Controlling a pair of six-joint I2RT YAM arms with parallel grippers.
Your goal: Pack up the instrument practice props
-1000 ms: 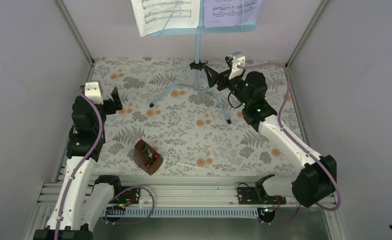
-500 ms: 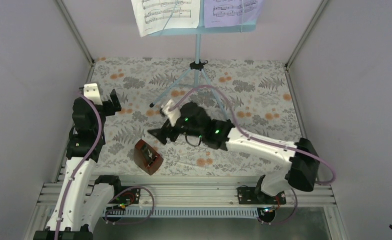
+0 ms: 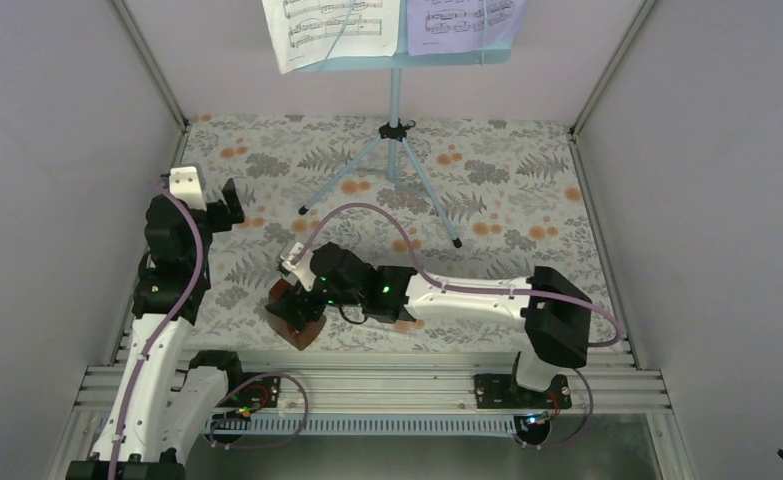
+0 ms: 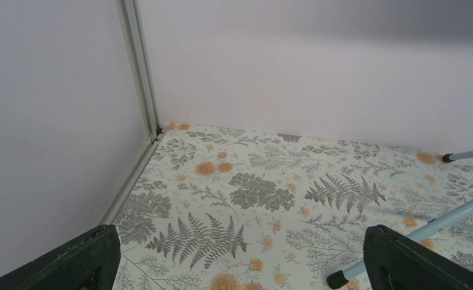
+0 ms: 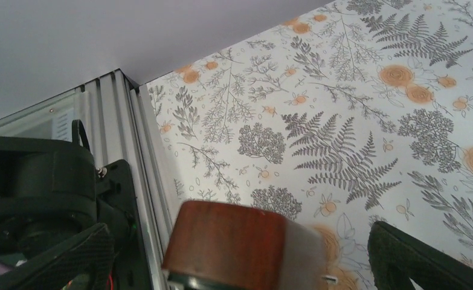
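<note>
Your right pincer [image 5: 241,234] is spread wide; the small reddish-brown pyramid-shaped metronome [image 5: 225,249] sits midway between its fingers.

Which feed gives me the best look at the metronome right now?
Right wrist: the metronome sits close up between open jaws. Top external shows it half hidden under the right arm; left wrist misses it.

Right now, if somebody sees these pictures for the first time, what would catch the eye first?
The right gripper hangs open over the reddish-brown metronome near the front edge of the floral table. At the far wall the light-blue music stand stands upright, with a white page and a lavender page on its desk.
</note>
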